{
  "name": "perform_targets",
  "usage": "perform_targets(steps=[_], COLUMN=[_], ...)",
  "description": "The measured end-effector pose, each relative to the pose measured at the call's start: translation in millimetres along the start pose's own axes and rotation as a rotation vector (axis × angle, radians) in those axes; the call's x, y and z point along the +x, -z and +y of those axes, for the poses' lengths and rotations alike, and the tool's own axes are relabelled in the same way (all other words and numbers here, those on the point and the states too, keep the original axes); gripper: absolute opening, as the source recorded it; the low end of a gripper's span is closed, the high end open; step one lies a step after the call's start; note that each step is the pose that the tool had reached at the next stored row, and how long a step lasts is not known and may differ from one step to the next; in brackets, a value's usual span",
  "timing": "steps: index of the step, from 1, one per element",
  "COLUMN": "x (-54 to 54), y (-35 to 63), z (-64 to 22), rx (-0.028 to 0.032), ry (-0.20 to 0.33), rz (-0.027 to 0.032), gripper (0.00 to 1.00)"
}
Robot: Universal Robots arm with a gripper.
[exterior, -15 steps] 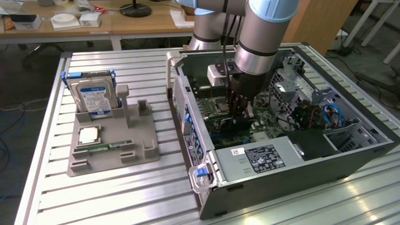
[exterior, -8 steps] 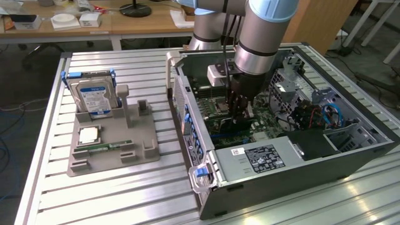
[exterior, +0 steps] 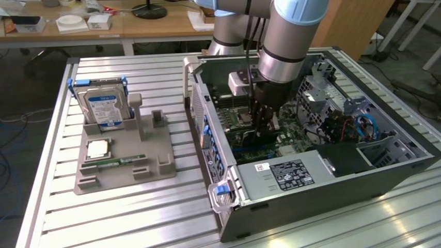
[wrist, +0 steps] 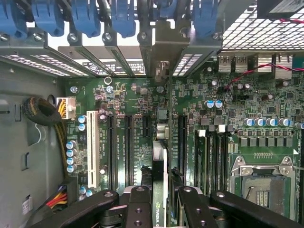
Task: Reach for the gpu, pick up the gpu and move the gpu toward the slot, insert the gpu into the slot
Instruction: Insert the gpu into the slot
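Your gripper [wrist: 159, 209] has its jaws clamped on the gpu [wrist: 159, 161], held edge-down just above the slot [wrist: 161, 130] of the motherboard [wrist: 237, 109], at the case's rear side, so its bracket meets the rear opening.

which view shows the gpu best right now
The wrist view: the gpu stands edge-on between the gripper fingers, over the motherboard slots. In the exterior view the arm hides most of it inside the computer case.

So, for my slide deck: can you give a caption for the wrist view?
Gripper holding the gpu edge-on over the slot on the green motherboard.
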State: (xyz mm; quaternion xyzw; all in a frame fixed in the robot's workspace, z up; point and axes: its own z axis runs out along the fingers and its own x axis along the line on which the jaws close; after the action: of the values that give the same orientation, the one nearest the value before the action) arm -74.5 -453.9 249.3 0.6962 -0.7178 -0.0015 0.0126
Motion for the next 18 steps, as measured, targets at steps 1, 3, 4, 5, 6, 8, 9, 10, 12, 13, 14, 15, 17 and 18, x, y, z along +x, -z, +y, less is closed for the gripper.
perform_targets(steps=[1,3,4,5,6,8,9,10,12,13,14,15,17,18], x=[-0.1,-0.1,-0.1,-0.2,-0.2,-0.1,0.0,0.0,0.0,0.0,0.0,0.0,0.0,0.0], y=[-0.1,-0.1,0.3,0.8,1.1,2.0,2.4,2.9,3.1,3.1,3.1,3.2,3.2,3.2], z=[0.0,-0.1,-0.1,-0.1,-0.1,-0.1,-0.1,-0.1,-0.1,-0.1,-0.1,0.0,-0.1,0.0], rx=[0.0001,0.0001,0.0002,0.0005,0.0007,0.0005,0.0003,0.0002,0.0002,0.0002,0.0002,0.0002,0.0001,0.0001], ry=[0.000,0.000,0.000,0.000,0.000,0.000,0.000,0.000,0.000,0.000,0.000,0.000,0.000,0.000], rz=[-0.0002,-0.0002,-0.0005,-0.0014,-0.0015,-0.0005,-0.0003,-0.0003,-0.0004,-0.0005,-0.0004,-0.0002,-0.0002,-0.0002], gripper=[0.26,0.26,0.26,0.26,0.26,0.26,0.26,0.26,0.26,0.26,0.26,0.26,0.26,0.26])
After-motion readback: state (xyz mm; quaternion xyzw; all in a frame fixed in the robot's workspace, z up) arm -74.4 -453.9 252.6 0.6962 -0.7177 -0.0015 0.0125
